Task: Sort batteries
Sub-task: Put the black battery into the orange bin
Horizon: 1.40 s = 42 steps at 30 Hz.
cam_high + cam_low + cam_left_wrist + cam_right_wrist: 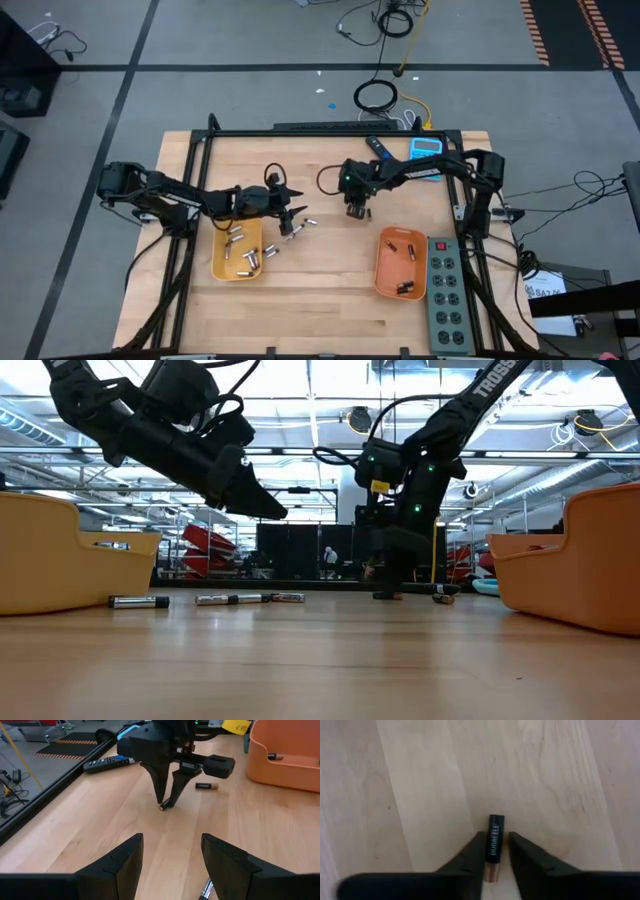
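Observation:
A small dark battery with a copper end (494,840) sits between my right gripper's (494,862) fingers at mid-table (357,211). Another dark battery (206,786) lies on the wood just beyond it. My left gripper (291,216) hovers open above loose silvery batteries (300,222), which lie flat beside the yellow tray (222,262). That tray holds several silvery batteries. The orange tray (385,280) holds a few dark ones (403,287). My right gripper is closing on the dark battery between its two fingers (472,855), on the part near the copper end (491,870). The fingers come from above, pointing down (167,795). The battery lies level down at the wood.
A grey power strip (447,295) lies along the right edge beside the orange tray. A blue calculator (427,148) and a dark blue-tipped remote-like device (376,146) sit at the far edge. Bare wood stretches along the near side between the trays.

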{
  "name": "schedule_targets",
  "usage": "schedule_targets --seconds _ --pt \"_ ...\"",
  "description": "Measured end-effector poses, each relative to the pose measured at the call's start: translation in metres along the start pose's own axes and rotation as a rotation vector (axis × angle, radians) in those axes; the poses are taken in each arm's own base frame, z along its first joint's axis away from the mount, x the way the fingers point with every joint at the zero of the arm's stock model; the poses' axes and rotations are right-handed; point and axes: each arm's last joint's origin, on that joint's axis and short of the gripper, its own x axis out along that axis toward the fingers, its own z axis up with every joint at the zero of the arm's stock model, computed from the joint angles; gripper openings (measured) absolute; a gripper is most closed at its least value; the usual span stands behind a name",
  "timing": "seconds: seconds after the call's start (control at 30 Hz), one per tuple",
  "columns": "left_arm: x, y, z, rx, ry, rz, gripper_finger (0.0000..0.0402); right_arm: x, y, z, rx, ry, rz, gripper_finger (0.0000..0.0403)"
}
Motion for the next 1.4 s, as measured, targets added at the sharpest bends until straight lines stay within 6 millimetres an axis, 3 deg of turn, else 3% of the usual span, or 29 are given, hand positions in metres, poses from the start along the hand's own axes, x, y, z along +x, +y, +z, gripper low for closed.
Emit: schedule_targets --seconds 0.1,0.37,0.47,0.57,0.7,0.9,1.03,1.2,1.4 --pt "0.000 0.000 0.000 0.001 0.002 -0.001 0.0209 0.001 0.001 0.000 0.000 -0.006 -0.009 0.0022" --pt "0.000 0.002 0.001 0.087 -0.005 0.053 0.0209 -0.003 0.009 0.007 -0.021 -0.086 -0.005 0.0006" --pt "0.000 0.003 0.001 0.097 -0.002 0.087 0.0209 -0.018 0.010 0.015 -0.066 -0.182 0.023 0.0004" --pt "0.000 0.004 0.000 0.050 -0.002 0.100 0.0209 -0.051 0.010 0.016 -0.097 -0.288 0.073 0.0003" --pt "0.001 0.007 0.000 0.018 0.004 0.046 0.0209 -0.072 0.026 -0.016 -0.046 -0.327 0.104 0.0002" --pt "0.008 0.012 0.013 0.012 0.036 -0.167 0.0209 -0.121 0.083 -0.064 -0.090 -0.470 0.199 0.0001" --pt "0.013 0.009 0.024 0.103 0.035 -0.264 0.0209 -0.150 0.108 -0.093 0.002 -0.425 0.305 0.0001" --pt "0.017 0.008 0.040 0.131 -0.025 -0.268 0.0209 -0.149 0.124 -0.131 0.212 -0.159 0.264 0.0009" --pt "0.017 0.011 0.051 0.128 -0.124 -0.181 0.0209 -0.143 0.131 -0.143 0.278 -0.075 0.175 0.0053"
